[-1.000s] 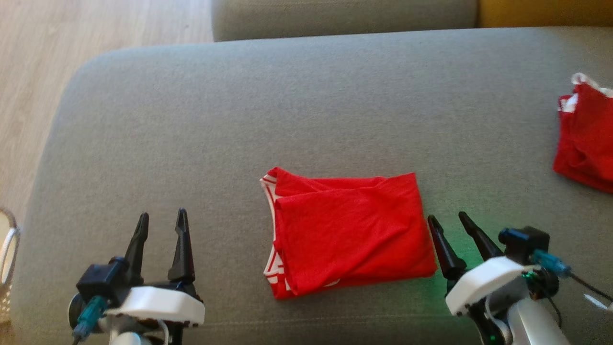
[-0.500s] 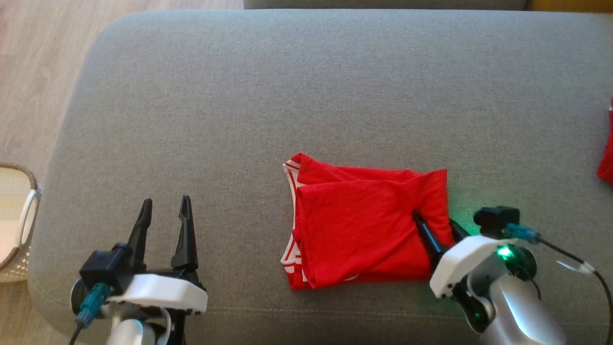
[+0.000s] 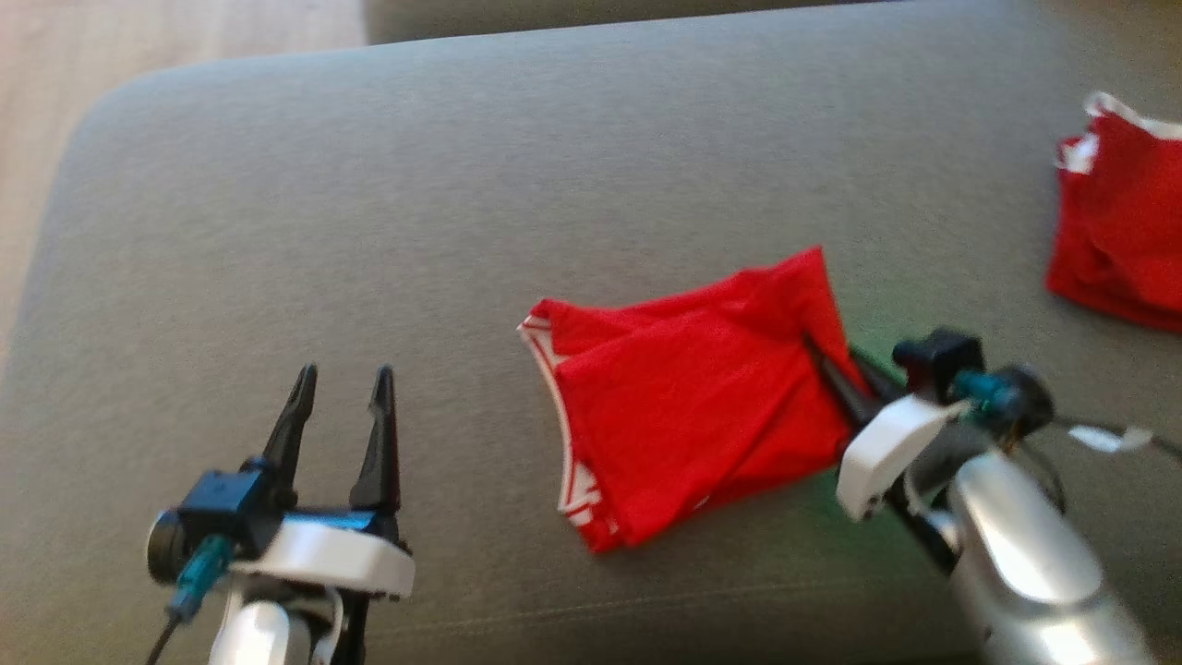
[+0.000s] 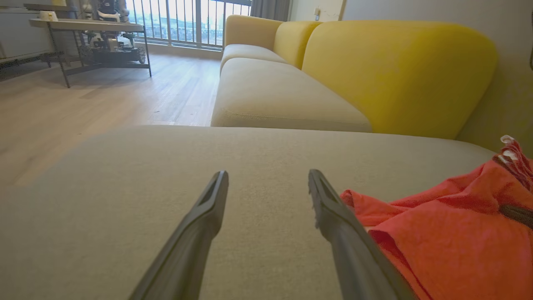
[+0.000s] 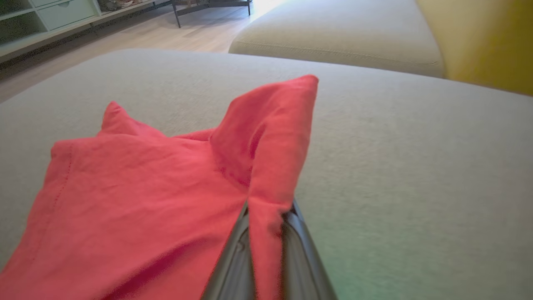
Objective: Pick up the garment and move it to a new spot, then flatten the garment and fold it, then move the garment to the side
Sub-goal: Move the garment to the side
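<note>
While wooden floor (image 3: 185,37) is showing at the far left of the head view, the left gripper (image 3: 345,371) is hovering over the near left part of the grey cushion (image 3: 462,185), its two dark fingers spread wide and gripping nothing; the left wrist view is showing that gripper (image 4: 267,173) with bare cushion (image 4: 125,187) between its tips. To its right and apart from it, the garment (image 3: 683,416), a folded red piece with white trim along its left edge, is lying at the middle of the cushion, turned slightly askew. From the left wrist, the garment (image 4: 449,237) is sitting to the right of the right-hand finger. At the garment's right edge the right gripper (image 3: 828,351) is pinching the fabric, its fingers pressed together on a fold; the right wrist view is showing this gripper (image 5: 268,208) clamping a ridge of red cloth, with one corner of the garment (image 5: 145,200) standing up beyond the tips while the rest is resting on the cushion (image 5: 416,146). Farther right, well apart, a second red cloth (image 3: 1122,240) with white trim is lying near the cushion's right edge
</note>
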Motion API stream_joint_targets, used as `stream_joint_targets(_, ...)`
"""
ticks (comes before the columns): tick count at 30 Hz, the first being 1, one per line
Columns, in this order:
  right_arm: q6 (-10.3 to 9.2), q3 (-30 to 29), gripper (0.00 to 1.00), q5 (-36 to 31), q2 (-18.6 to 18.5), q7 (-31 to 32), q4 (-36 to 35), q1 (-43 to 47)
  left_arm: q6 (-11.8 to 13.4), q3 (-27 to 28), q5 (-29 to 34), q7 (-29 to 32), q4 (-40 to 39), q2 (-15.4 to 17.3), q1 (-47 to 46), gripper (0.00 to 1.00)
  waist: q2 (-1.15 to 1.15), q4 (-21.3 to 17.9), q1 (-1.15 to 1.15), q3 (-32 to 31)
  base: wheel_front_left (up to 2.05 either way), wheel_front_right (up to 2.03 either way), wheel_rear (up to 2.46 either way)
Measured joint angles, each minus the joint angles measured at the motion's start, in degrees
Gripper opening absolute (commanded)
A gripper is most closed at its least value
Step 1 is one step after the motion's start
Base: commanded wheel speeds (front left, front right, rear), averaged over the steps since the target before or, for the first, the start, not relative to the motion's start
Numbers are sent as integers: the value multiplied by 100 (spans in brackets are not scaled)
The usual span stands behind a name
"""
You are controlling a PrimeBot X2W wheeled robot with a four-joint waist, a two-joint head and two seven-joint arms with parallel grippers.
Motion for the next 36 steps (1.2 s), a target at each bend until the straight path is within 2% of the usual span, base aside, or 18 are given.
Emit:
stream_joint_targets(5,0,25,0,80,-436,256,-334,-472,-154,-51,242,0,-174,2,-505,100,0,-505,0,147,0,0,0)
stream_joint_targets(8,0,-181,0,499,-587,382,-352,-883,-246,-58,354,-1,-276,15,-890,100,0,-804,0,332,0,0,0)
stream_joint_targets(13,0,-608,0,1017,-853,374,1,-1742,-390,-232,550,-41,-319,234,-1463,100,0,-1202,1,850,0,0,0)
stream_joint_targets(17,0,-880,0,1144,-946,167,442,-2487,-458,-387,639,-41,-238,505,-1937,100,0,-1507,1,1298,0,0,0)
stream_joint_targets(24,0,-1360,0,968,-1070,-154,1412,-3373,-491,-449,642,54,-193,806,-2681,100,0,-1945,1,1995,0,0,0)
stream_joint_targets(34,0,-1773,0,134,-998,-409,2235,-3819,-502,-638,548,271,-342,979,-2772,100,0,-2236,0,2479,0,0,0)
stream_joint_targets(35,0,-1814,32,32,-970,-423,2265,-3825,-502,-647,532,279,-352,985,-2772,100,0,-2243,0,2494,0,0,0)
stream_joint_targets(36,0,-1837,100,-89,-945,-424,2282,-3825,-502,-654,526,321,-363,994,-2772,100,0,-2248,0,2505,0,0,0)
